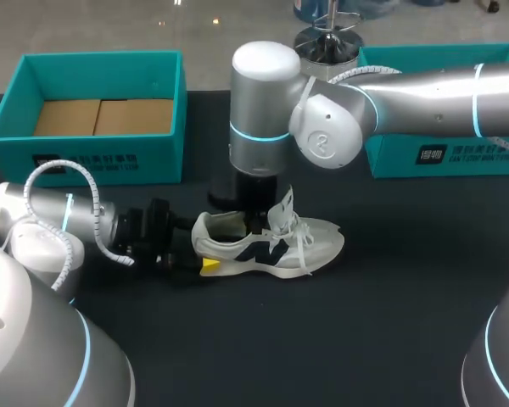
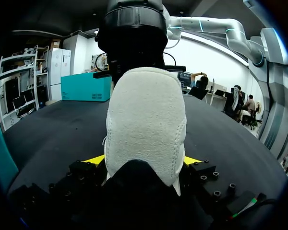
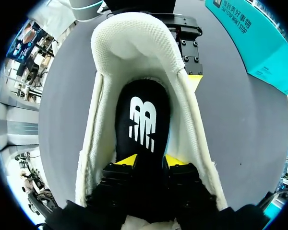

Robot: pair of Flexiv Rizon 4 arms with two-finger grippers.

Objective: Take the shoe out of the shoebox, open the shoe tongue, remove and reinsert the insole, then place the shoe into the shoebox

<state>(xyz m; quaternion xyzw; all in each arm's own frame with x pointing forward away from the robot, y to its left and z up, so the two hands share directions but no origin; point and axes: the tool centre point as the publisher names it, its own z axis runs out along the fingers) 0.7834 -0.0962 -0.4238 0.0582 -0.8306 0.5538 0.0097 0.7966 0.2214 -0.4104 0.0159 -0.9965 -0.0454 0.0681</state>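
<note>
- Head view: resting the shoe (image 1: pixel 267 242) upright on the table (image 1: pixel 365 322), outside the box (image 1: pixel 102 157).
- Clamping its heel from both sides with the left gripper (image 2: pixel 144 160).
- Holding the right gripper (image 3: pixel 151 160) inside the shoe, at the insole (image 3: pixel 143 115); grip impossible to tell.

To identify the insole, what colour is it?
The insole is black with a white mark; the right wrist view shows it best.

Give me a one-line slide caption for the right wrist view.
Right gripper inside the white shoe, at its black insole, on the dark table.
</note>
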